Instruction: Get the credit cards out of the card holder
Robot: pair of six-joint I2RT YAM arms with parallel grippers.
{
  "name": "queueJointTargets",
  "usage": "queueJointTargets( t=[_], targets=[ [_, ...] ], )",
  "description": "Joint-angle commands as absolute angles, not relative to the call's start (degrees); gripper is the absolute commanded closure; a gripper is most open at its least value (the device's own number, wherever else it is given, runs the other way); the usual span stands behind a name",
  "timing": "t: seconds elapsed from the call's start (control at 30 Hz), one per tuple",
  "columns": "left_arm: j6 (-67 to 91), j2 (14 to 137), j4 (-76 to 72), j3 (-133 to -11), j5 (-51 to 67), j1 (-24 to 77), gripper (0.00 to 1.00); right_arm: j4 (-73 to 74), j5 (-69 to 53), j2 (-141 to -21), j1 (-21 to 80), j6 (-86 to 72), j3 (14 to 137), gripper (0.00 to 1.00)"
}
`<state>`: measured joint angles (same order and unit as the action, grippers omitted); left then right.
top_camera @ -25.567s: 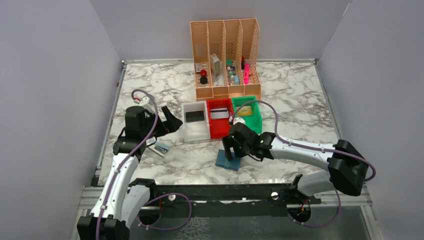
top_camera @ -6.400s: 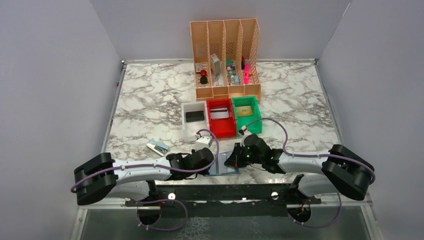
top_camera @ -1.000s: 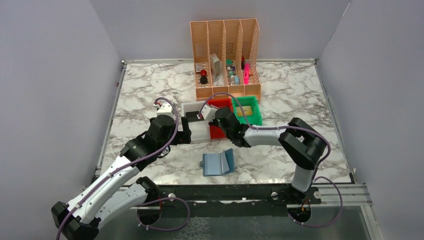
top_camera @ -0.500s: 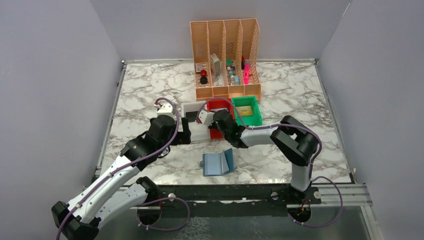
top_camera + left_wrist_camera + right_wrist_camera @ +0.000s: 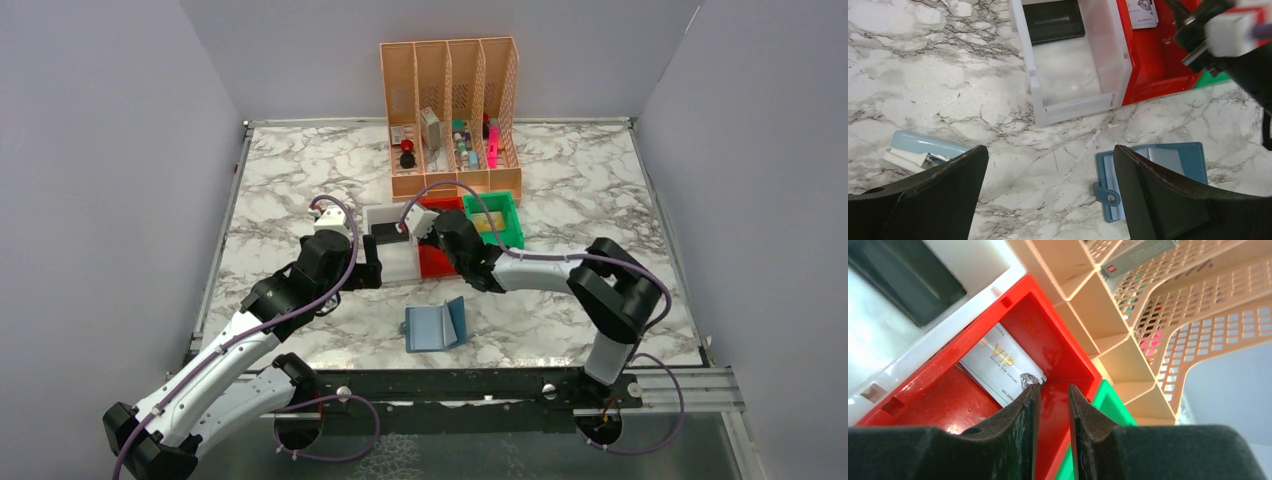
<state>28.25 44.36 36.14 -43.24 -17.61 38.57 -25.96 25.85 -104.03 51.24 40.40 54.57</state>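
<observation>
The card holder (image 5: 436, 326) lies open on the bench (image 5: 300, 180), close to the near edge, with its snap tab pointing left. In the left wrist view a pale grey card (image 5: 1168, 157) appears to sit in one of its pockets, so I judge the task unfinished.

Just behind and to the left of the holder hovers the left end effector (image 5: 1048, 200), fingers spread wide and empty. A light blue stapler (image 5: 923, 150) lies farther left of the holder. Behind the holder, the right end effector (image 5: 1052, 390) hangs over the red bin (image 5: 948, 395), its fingers a narrow gap apart with nothing between them. A white VIP card (image 5: 1000, 371) lies flat in that bin.

The step in hand looks like the right arm drawing back after a drop-off. The next move calls for returning to the holder, pinning one half down and sliding the grey card out by its edge.

Six seconds ago both end effectors were down at the holder. Both are now raised behind it. Over the last half second the holder has not moved, while the right arm's elbow has swung rightwards.
</observation>
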Motion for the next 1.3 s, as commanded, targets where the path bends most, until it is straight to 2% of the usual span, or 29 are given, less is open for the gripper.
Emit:
queueJointTargets(
  t=[0.0, 0.1, 0.2, 0.33, 0.43, 0.6, 0.9, 1.07, 1.13, 1.27],
  targets=[
    [27.93, 44.50, 36.30, -42.89, -18.54, 38.30, 0.01, -20.16, 27.95, -95.29, 50.98, 25.86, 56.05, 0.68],
    [27.90, 44.50, 36.26, -42.84, -18.56, 38.28, 0.01, -6.31, 24.86, -89.06, 50.98, 7.38, 58.78, 0.67],
    [28.01, 44.53, 36.22, -42.80, -18.79, 38.26, 0.01, 4.65, 12.48, -82.83, 50.98, -9.74, 58.88, 0.67],
    [28.05, 44.73, 36.23, -42.73, -18.98, 38.24, 0.01, -2.86, -10.37, -73.47, 51.17, -23.03, 47.19, 0.71],
    [28.03, 44.84, 36.27, -42.72, -18.98, 38.23, 0.01, -7.79, -15.35, -69.95, 52.79, -30.56, 39.59, 0.72],
    [28.13, 44.83, 36.29, -42.69, -19.20, 38.24, 0.01, -0.28, -6.10, -70.84, 61.10, -31.30, 40.34, 0.74],
    [28.25, 44.48, 36.27, -42.32, -19.38, 38.21, 0.01, 16.21, 13.69, -83.82, 71.51, -35.84, 49.59, 0.76],
    [28.19, 44.16, 36.14, -42.06, -18.91, 38.24, 0.01, 18.76, 17.98, -89.94, 73.55, -37.68, 52.48, 0.63],
    [28.05, 44.31, 36.00, -42.06, -18.73, 38.24, 0.01, 18.61, 18.68, -91.76, 73.92, -38.23, 53.28, 0.54],
    [28.04, 44.61, 35.95, -42.02, -18.55, 38.25, 0.01, 18.28, 19.44, -93.64, 74.53, -39.17, 54.16, 0.51]
  ],
)
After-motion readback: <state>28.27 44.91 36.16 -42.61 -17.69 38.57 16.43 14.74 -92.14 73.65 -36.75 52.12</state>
